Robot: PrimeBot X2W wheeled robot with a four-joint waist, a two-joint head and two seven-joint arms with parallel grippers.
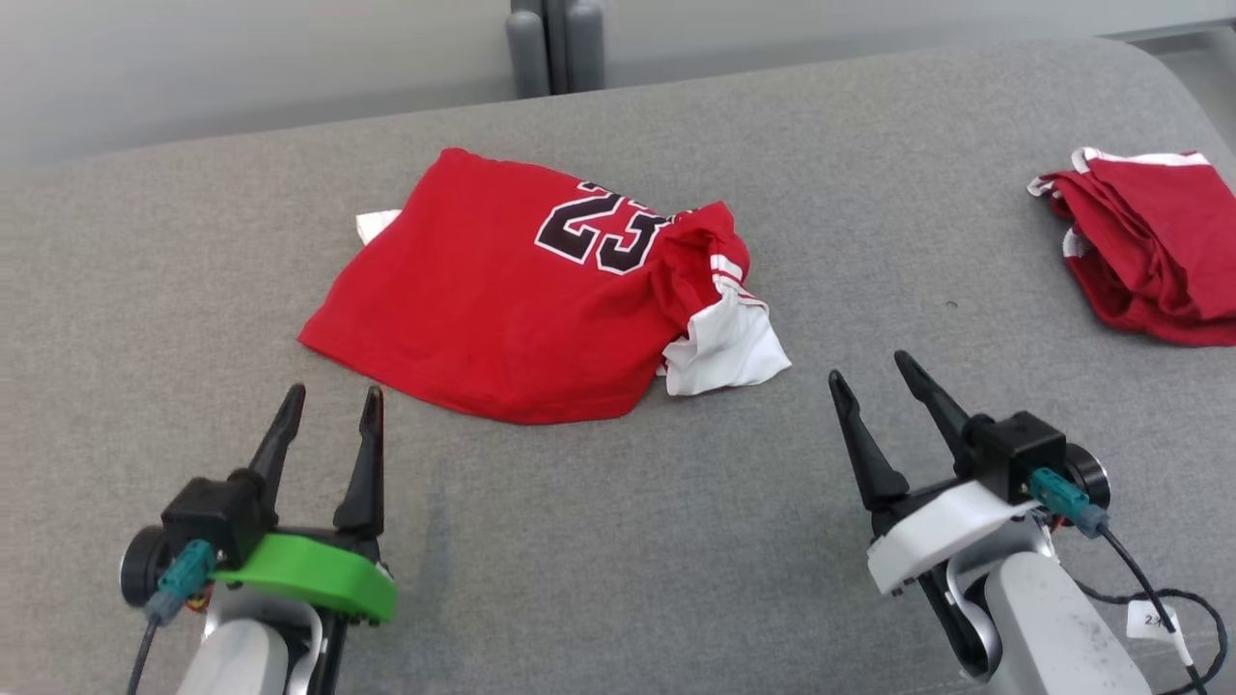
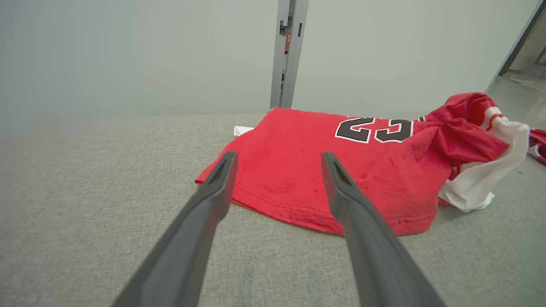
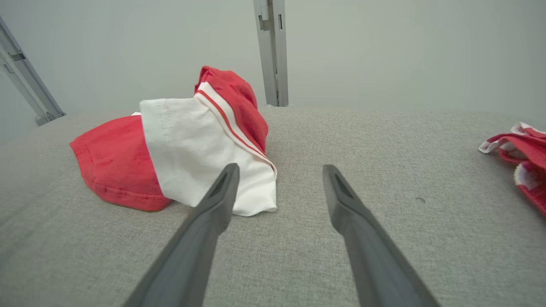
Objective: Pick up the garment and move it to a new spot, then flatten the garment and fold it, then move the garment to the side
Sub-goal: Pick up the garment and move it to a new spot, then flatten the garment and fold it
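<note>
A red garment [image 1: 502, 299] with a black "23" and white sleeves lies crumpled in the middle of the grey surface, one white sleeve [image 1: 726, 347] bunched at its right end. My left gripper [image 1: 330, 410] stands open just short of its near left hem, nothing between the fingers. In the left wrist view the garment [image 2: 341, 170] spreads beyond my left gripper [image 2: 277, 164]. My right gripper [image 1: 874, 376] is open to the right of the white sleeve, apart from it. The right wrist view has the sleeve [image 3: 192, 145] left of my right gripper [image 3: 279, 175].
A second red and white garment [image 1: 1149, 251] lies folded at the far right edge; its edge [image 3: 520, 153] shows in the right wrist view. The grey padded surface [image 1: 599, 541] stretches wide in front. A grey post [image 1: 555, 43] stands behind against a pale wall.
</note>
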